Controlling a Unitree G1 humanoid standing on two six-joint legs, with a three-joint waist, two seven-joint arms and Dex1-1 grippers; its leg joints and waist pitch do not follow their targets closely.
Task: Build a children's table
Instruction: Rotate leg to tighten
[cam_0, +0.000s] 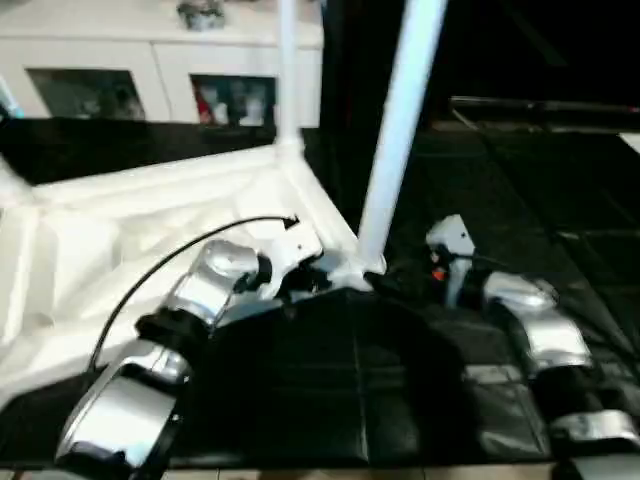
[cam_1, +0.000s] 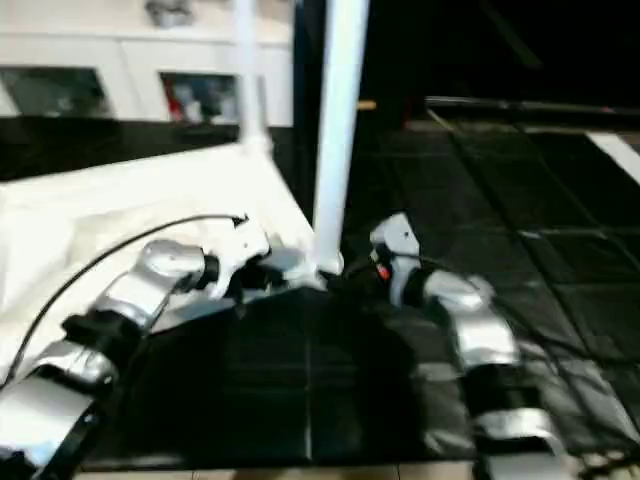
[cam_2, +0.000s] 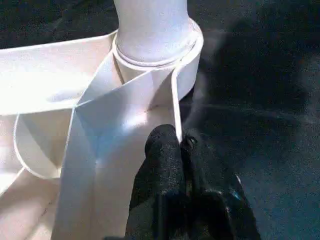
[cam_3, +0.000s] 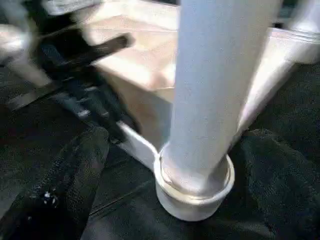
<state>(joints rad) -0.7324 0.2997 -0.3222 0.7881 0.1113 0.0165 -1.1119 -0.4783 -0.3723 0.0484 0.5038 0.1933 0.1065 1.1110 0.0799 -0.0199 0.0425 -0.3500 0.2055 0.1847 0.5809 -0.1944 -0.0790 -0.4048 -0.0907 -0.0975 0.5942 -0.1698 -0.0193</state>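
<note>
The children's table top (cam_0: 120, 240) lies upside down on the dark floor, ribbed side up. At least three white legs stand upright in its corner sockets, a near one (cam_0: 400, 120), a far one (cam_0: 287, 70) and another at the back left. My left gripper (cam_2: 180, 150) is shut on the thin rim wall (cam_2: 175, 95) of the top, just beside the near corner socket (cam_2: 192, 55). My right gripper (cam_3: 165, 185) stands open at the foot of the near leg (cam_3: 220, 85), which rises between its spread fingers (cam_3: 60, 190) without touching them. In the head views my right wrist (cam_0: 450, 245) sits just right of that leg.
A white cabinet with glass doors (cam_0: 150, 70) stands at the back left. Dark tiled floor (cam_0: 520, 180) stretches to the right and in front. A black cable (cam_0: 170, 255) runs along my left forearm over the table top.
</note>
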